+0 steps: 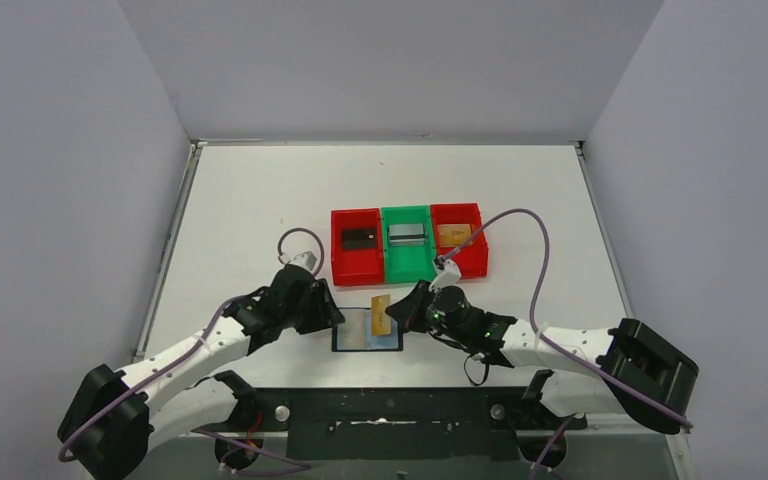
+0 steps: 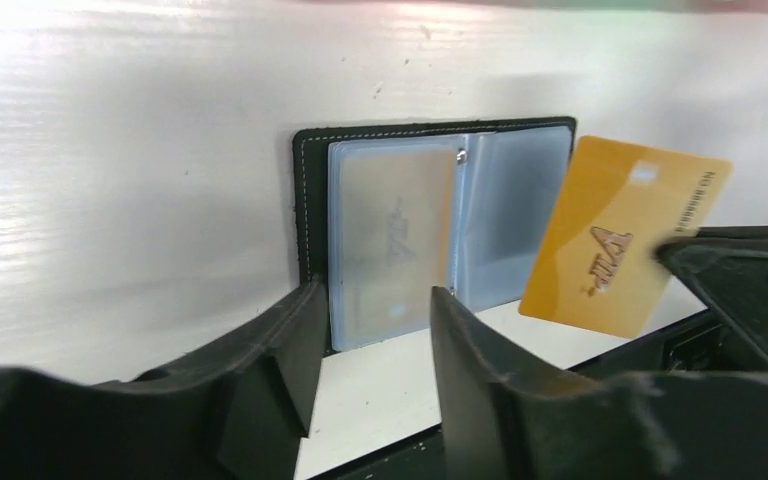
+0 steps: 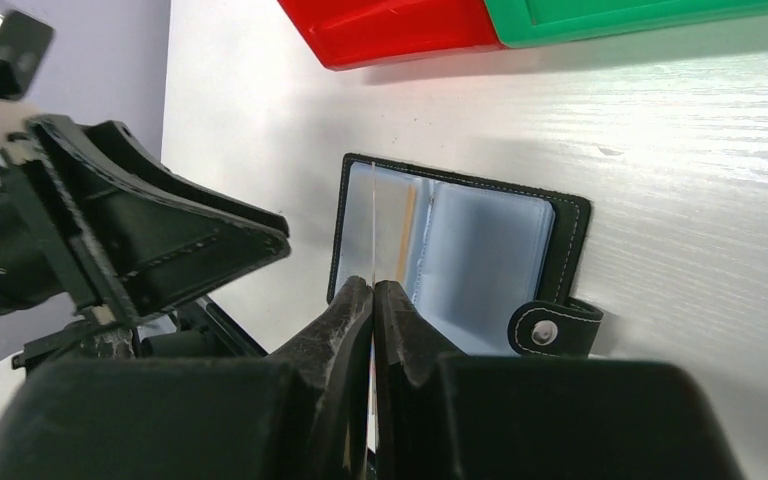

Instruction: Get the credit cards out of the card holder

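The black card holder [image 1: 352,336] lies open on the table in front of the bins, its bluish pockets facing up. One pocket [image 2: 390,235] shows a pale card through the plastic. My right gripper [image 1: 397,313] is shut on a gold credit card [image 1: 381,315] and holds it tilted over the holder's right half. That card [image 3: 373,220] appears edge-on in the right wrist view and flat in the left wrist view [image 2: 625,235]. My left gripper [image 2: 375,310] stands open at the holder's left edge [image 2: 305,210], with nothing between its fingers.
Three bins stand behind the holder. The left red bin [image 1: 338,262] holds a black card [image 1: 358,238], the green bin [image 1: 407,266] a silver-grey card [image 1: 406,234], the right red bin [image 1: 475,262] a gold card [image 1: 452,235]. The table's near edge lies just below the holder.
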{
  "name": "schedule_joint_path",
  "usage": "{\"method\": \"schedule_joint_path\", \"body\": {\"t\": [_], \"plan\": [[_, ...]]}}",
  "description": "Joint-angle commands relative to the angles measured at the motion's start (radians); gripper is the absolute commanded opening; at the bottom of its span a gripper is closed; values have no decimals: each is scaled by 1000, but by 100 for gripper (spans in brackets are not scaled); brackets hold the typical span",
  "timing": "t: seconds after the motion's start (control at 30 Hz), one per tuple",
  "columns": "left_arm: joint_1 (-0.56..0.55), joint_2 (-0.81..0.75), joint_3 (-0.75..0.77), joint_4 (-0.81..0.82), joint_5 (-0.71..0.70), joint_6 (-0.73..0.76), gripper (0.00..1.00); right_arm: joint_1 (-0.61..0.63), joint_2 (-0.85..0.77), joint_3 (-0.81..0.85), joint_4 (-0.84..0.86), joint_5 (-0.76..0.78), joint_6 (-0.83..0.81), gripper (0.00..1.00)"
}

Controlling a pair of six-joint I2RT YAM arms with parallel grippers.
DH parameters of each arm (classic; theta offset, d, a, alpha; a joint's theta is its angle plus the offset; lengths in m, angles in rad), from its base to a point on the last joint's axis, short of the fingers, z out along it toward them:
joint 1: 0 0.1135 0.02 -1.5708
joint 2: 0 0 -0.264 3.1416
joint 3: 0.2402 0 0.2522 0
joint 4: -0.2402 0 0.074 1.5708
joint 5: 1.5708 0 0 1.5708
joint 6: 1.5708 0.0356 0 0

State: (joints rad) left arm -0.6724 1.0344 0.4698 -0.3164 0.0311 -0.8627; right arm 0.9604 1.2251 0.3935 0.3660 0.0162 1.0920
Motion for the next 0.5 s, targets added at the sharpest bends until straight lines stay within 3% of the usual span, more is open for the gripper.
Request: {"method": "schedule_joint_path", "body": {"t": [0.0, 0.13, 0.27, 0.47], "plan": [[39, -80, 109, -107, -82, 97, 47, 30, -54, 9, 79, 81, -79, 0], [175, -131, 178, -198, -45, 189, 56, 42, -117, 16, 40, 135, -152, 0], [281, -173, 245, -225, 13, 262, 59, 41, -217, 32, -39, 181, -262, 0], [306, -287, 238, -195, -79, 333, 64, 34, -384, 124, -319, 344, -501, 0]]}}
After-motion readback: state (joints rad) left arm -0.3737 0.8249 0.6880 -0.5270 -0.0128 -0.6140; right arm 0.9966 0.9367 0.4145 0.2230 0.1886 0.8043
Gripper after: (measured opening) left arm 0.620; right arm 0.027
